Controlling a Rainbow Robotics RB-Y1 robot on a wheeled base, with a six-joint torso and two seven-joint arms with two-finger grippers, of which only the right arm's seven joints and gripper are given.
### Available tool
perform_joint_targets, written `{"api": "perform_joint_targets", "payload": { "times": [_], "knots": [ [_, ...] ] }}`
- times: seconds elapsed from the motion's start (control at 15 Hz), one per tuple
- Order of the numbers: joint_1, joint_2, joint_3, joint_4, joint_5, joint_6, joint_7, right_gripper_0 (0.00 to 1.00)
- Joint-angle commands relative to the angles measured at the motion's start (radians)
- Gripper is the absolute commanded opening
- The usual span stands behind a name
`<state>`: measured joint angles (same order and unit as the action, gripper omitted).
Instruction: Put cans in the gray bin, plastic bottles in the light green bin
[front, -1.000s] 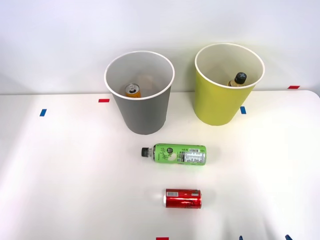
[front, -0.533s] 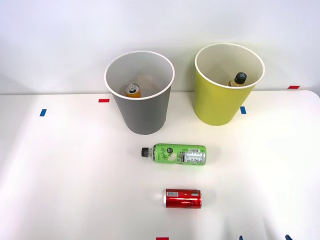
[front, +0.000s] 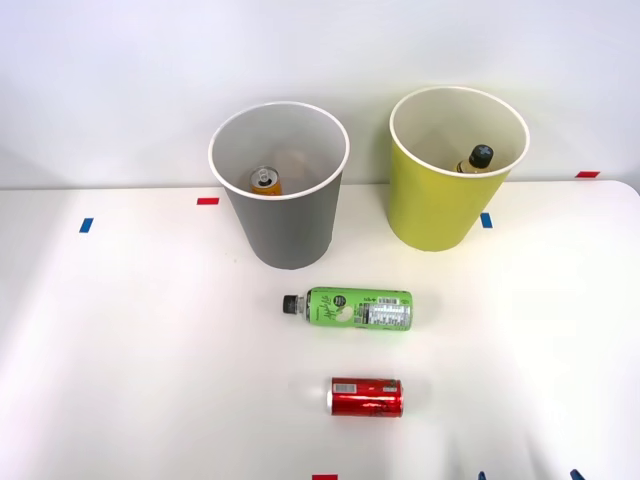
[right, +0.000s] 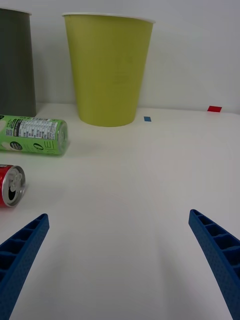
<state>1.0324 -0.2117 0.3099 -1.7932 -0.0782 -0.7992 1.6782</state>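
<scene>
White tabletop (front: 130, 340) is stretching out before a pale wall, carrying two tall round tapered plastic bins side by side at its far edge: a gray bin with a white rim (front: 285, 225) on the left holding an orange can with a silver top (front: 265, 181), and a yellow-green bin with a white rim (front: 437, 205) on the right holding a black-capped bottle (front: 477, 159). Nearer the robot, a plastic bottle with a bright green label and black cap (front: 350, 308) is lying on its side just in front of the gray bin, and a shorter shiny red metal can (front: 366, 397) is lying on its side near it, closer still. Right gripper (right: 120, 260) is hovering low over bare table beside the red can, its blue ribbed fingers (right: 215, 252) spread wide apart and gripping nothing.
</scene>
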Motion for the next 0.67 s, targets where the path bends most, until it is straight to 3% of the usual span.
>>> {"api": "perform_joint_targets", "payload": {
  "times": [0.07,0.67],
  "knots": [
    [0.000,0.000,0.000,0.000,0.000,0.000,0.000,0.97],
    [0.000,0.000,0.000,0.000,0.000,0.000,0.000,0.97]
  ]
}}
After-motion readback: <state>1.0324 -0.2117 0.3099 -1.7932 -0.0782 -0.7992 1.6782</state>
